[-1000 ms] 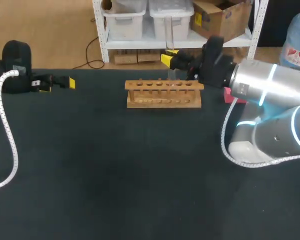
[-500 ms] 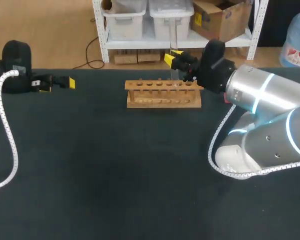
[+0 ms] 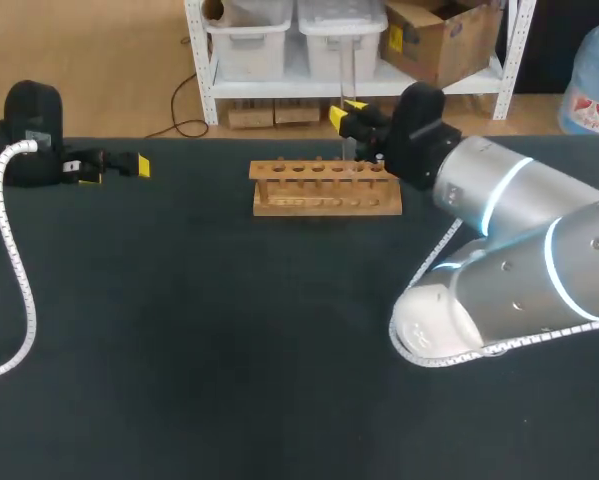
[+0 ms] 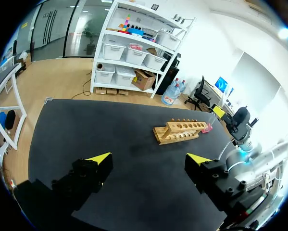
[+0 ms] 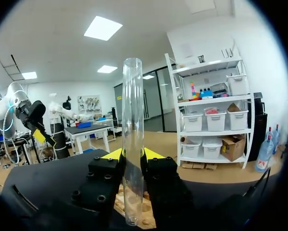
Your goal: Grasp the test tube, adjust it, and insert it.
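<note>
Swung leftward, nearer wooden test tube rack (image 3: 326, 187): right arm (image 3: 519, 250). At rack's top, right of middle: right gripper (image 3: 351, 122), fingers pinching upright glass test tube (image 3: 346, 80). Well left of rack: left gripper (image 3: 119, 165), fingers spread wide apart.

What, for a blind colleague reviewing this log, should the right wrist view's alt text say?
The right gripper is shut on a clear test tube, held upright between its yellow-tipped fingers. Under the gripper, by the tube's lower end, part of a wooden rack shows on the black table.
</note>
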`<state>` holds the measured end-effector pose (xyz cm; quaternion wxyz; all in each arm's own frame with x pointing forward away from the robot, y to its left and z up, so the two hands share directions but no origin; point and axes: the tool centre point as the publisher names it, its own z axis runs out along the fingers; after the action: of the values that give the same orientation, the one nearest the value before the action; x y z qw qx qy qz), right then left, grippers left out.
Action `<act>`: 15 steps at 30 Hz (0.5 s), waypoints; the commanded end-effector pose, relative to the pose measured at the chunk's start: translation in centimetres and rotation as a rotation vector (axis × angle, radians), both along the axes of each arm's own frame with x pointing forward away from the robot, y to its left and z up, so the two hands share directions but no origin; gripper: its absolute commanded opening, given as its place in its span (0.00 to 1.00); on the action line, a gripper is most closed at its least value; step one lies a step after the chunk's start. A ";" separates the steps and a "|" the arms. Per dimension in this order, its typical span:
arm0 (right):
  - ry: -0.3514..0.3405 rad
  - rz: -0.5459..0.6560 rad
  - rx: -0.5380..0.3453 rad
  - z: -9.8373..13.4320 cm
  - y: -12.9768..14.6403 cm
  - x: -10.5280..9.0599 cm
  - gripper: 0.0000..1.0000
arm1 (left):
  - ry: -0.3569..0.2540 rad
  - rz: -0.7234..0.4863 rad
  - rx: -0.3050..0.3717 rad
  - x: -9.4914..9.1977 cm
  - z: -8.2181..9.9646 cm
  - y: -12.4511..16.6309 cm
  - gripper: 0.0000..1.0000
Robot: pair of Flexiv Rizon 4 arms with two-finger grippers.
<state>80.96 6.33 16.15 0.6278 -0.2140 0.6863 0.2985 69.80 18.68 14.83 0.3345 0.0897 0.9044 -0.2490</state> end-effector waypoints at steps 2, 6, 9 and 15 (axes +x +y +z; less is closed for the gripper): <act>0.007 -0.075 -0.014 -0.1 0.1 0.1 0.00 | 0.001 0.001 0.001 0.0 0.0 0.0 1.00; 0.007 -0.078 -0.017 -0.2 -0.1 0.4 0.00 | 0.001 0.001 0.001 0.0 0.0 0.0 1.00; 0.006 -0.079 -0.019 -0.3 -0.3 0.6 0.00 | 0.001 0.001 0.001 0.0 0.0 0.0 1.00; 0.006 -0.085 -0.016 -0.7 -0.6 1.2 0.00 | 0.001 0.001 0.001 0.0 0.0 0.0 1.00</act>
<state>81.88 5.63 15.60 0.6354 -0.1892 0.6994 0.2672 69.80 18.68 14.83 0.3345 0.0897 0.9044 -0.2490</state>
